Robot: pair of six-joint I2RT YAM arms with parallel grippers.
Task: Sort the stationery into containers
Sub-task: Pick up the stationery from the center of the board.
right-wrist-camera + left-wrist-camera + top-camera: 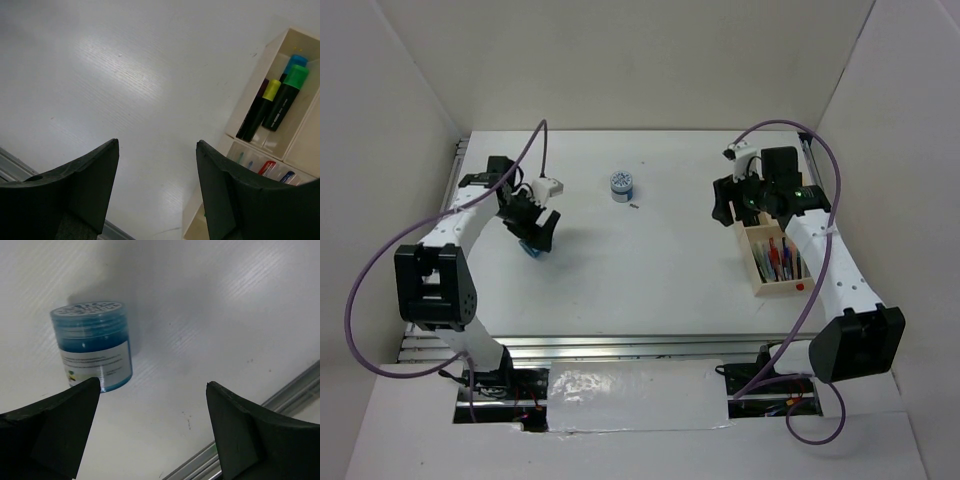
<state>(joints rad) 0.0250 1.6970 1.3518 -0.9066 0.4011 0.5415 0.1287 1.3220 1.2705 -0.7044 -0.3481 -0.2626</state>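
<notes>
Stationery check: found highlighters [280,102] and pens [780,258] lodged in separate compartments of wooden tray [772,292], at three o'clock on table [650,290]. Found two pots outside tray: first pot [92,345] lying on its side at nine o'clock, second pot [621,186] upright near twelve o'clock. Noted left gripper [152,385] spread fully, holding nothing, hanging low beside first pot. In wrist view, placed pot at ten o'clock of jaw gap, by tip of left finger [60,425], not between jaws; cannot tell whether touching. Noted right gripper [157,145] parted and empty, over bare table by tray's far end. Judged step in hand: pickup of first pot. Next move calls for shifting toward ten o'clock to bracket pot, closing, then carrying across to three o'clock. Risk judged: fingertip rolling pot away.
</notes>
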